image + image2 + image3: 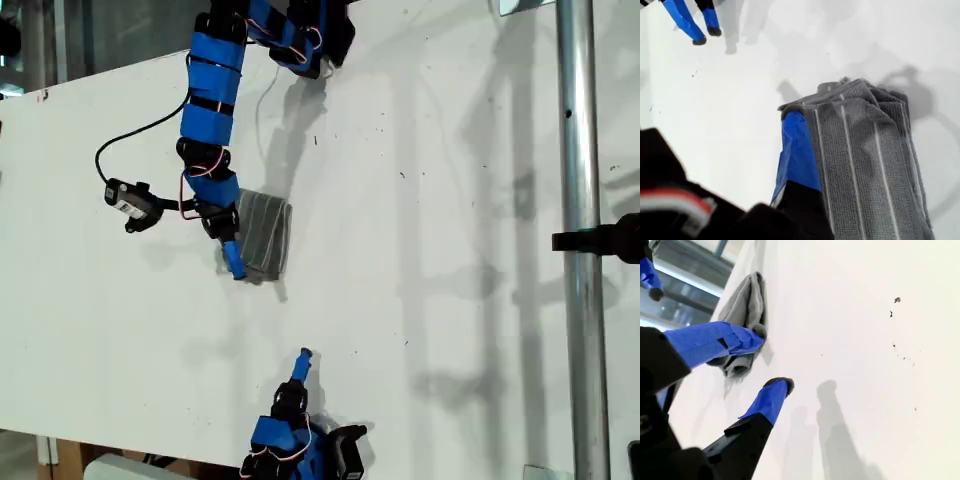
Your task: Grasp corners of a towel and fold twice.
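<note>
At the bottom of the exterior view, nearest the camera, my second gripper (303,358) pokes up over the white table (450,300) with nothing around it. Its own wrist view shows the two blue-taped fingers (767,400) spread well apart over bare tabletop, so that pincer is released and carries nothing (762,362).

Farther up, left of centre in the exterior view, lies the towel (264,236), folded into a small thick gray packet with pale stripes running along it. My first gripper (232,255) is above the packet's edge toward the exterior view's left. In the first wrist view one blue finger (797,155) hangs in the air above the towel's edge, not touching it; the other finger does not show there, so I cannot tell whether this pincer is clenched or released. The stacked layers bunch a little at the packet's far end.

Beyond that, the blue arm (210,100) runs to the top of the exterior view. A metal pole (580,240) stands at the exterior view's right.
</note>
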You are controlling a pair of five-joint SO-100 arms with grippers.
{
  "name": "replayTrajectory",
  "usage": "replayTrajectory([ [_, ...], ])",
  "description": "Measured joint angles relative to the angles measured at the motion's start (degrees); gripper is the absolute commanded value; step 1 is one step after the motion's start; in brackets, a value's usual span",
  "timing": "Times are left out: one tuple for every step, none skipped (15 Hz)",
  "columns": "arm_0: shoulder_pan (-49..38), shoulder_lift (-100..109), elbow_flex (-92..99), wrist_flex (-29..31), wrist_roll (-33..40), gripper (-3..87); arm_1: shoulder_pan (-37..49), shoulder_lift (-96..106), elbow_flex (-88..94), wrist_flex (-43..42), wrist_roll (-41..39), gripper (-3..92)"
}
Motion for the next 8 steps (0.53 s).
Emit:
replayTrajectory([
  [0.0, 0.0, 0.0, 0.0, 0.0, 15.6, 1.32, 0.09, -0.09, 1.32, 0.7, 54.6],
  [0.0, 0.0, 0.0, 0.44, -0.97, 17.8, 2.99, 1.23, 0.35, 3.87, 2.2, 54.6],
  [0.0, 0.0, 0.09, 1.58, -2.9, 21.1, 4.75, 4.83, 3.43, 5.71, 4.13, 54.6],
  [0.0, 0.0, 0.35, 3.08, -4.83, 21.7, 5.8, 11.16, 9.76, 6.5, 6.33, 54.6],
  [1.05, 0.0, 0.35, 3.52, -5.63, 19.0, 5.8, 19.51, 18.46, 7.38, 9.76, 54.6],
  [2.99, 0.0, 0.35, 4.04, -6.33, 12.6, 5.36, 29.18, 28.56, 9.05, 14.24, 54.6],
  [4.92, 0.0, 0.35, 4.83, -6.86, 9.4, 5.19, 39.29, 38.67, 12.04, 18.9, 54.6],
  [6.86, 0.0, 0.35, 5.1, -7.03, 9.0, 5.27, 50.1, 47.9, 16.35, 22.5, 54.6],
])
